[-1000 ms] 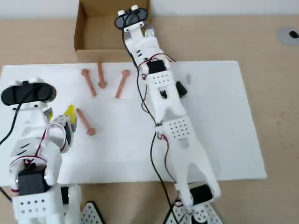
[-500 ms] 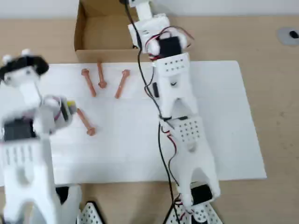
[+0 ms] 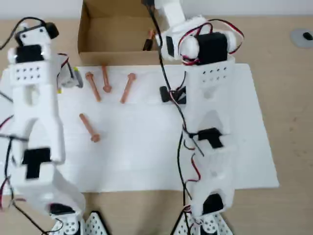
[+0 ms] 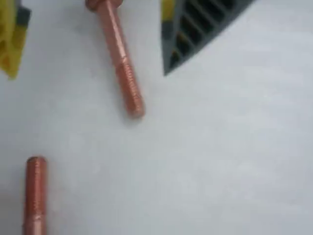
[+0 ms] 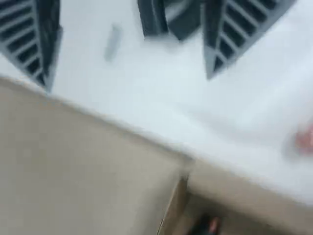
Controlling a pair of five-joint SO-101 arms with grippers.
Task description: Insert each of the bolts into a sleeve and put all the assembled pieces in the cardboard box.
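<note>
Covering cardboard box (image 3: 110,36) corner: right arm (image 3: 208,78)

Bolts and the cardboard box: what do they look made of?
Bolts: coppery reddish-brown, faint sheen, fine threads near the tip; likely metal, though coloured plastic is possible. Cardboard box: plain brown cardboard, matte, thin upright walls.

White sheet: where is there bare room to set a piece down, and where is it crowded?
Bare: the middle of the white sheet, between the lone bolt and the right arm; also the strip beyond that arm. Crowded: three bolts by the cardboard box, with the left gripper beside them.
</note>
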